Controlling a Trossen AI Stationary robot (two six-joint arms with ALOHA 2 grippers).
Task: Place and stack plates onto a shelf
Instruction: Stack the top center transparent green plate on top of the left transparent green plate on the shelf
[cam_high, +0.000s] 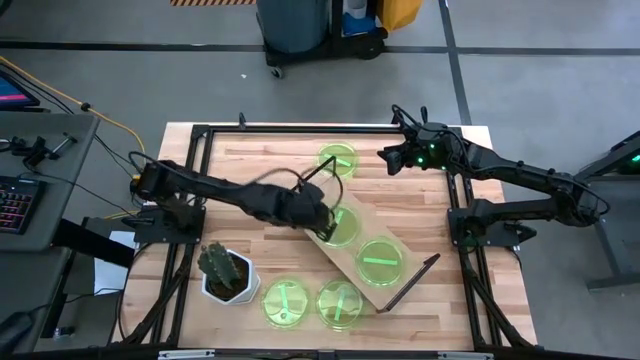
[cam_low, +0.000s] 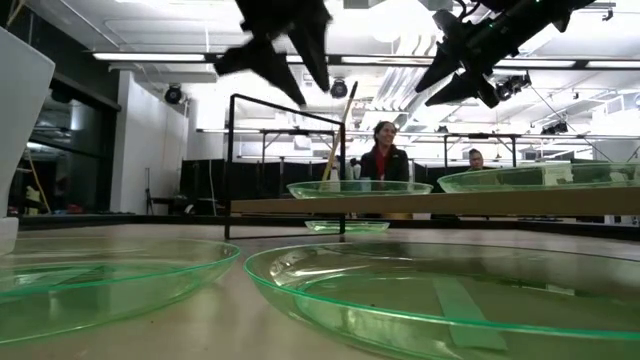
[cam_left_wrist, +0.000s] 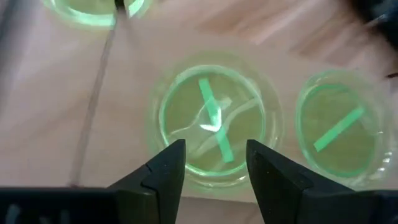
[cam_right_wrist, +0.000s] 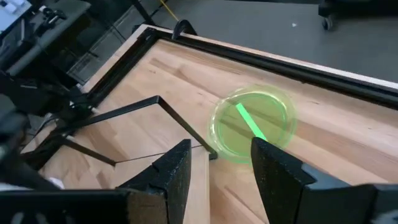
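Note:
The shelf (cam_high: 352, 272) lies slantwise on the table, with a black wire frame at each short end. Two green plates sit on its board (cam_high: 340, 225) (cam_high: 380, 260). A third plate (cam_high: 338, 160) lies on the table by the shelf's far end, and two more (cam_high: 285, 300) (cam_high: 340, 303) lie near the near edge. My left gripper (cam_high: 322, 222) (cam_left_wrist: 214, 155) hovers open above the farther plate on the shelf (cam_left_wrist: 211, 118), clear of it. My right gripper (cam_high: 395, 158) (cam_right_wrist: 221, 158) hangs open in the air beside the far plate (cam_right_wrist: 254, 124).
A white-potted cactus (cam_high: 228, 272) stands near the table's left near corner, beside the near plates. The shelf's far wire frame (cam_right_wrist: 155, 102) rises close to the far plate. Black frame rails run along the table's edges. People stand in the room beyond (cam_low: 383, 150).

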